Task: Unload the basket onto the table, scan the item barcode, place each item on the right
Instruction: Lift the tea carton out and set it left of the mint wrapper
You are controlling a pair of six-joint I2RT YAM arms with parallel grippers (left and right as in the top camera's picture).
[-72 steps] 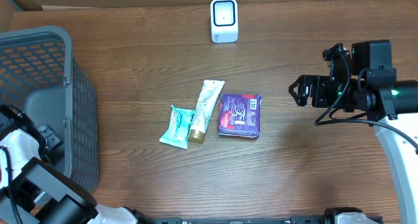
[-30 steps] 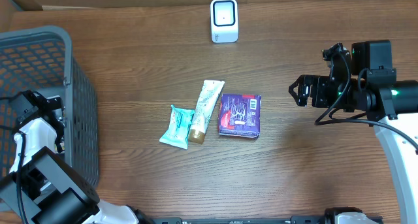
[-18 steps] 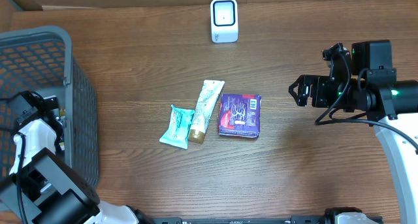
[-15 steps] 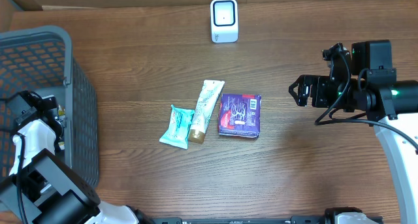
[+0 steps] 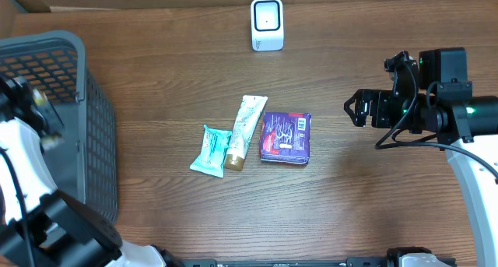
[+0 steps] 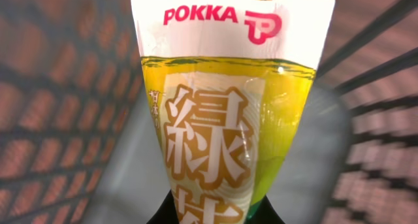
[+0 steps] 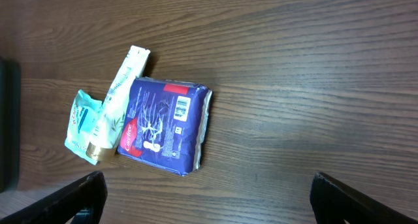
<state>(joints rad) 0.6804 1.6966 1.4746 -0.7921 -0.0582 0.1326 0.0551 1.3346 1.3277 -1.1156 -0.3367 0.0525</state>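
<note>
Now your left gripper (image 5: 39, 115) is clamped on the yellow-and-green Pokka drink container (image 6: 228, 119) at the grey plastic mesh basket (image 5: 93, 142).
The drink, with its white label band, fills your left wrist view, the basket's mesh blurred behind it. Your right gripper (image 5: 352, 111) hovers over the brown wooden table (image 5: 389, 212) with jaws wide apart, well to the right of the purple rectangular pack (image 5: 285, 137), the cream tube (image 5: 247, 131) and the teal sachet (image 5: 212, 150). The white barcode scanner (image 5: 267, 23) stands at the table's far edge.

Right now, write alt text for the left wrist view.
A Pokka green tea drink fills the frame, its yellow-green label bearing a red POKKA logo and large gold Chinese characters. The mesh walls of a grey basket blur behind it.
</note>
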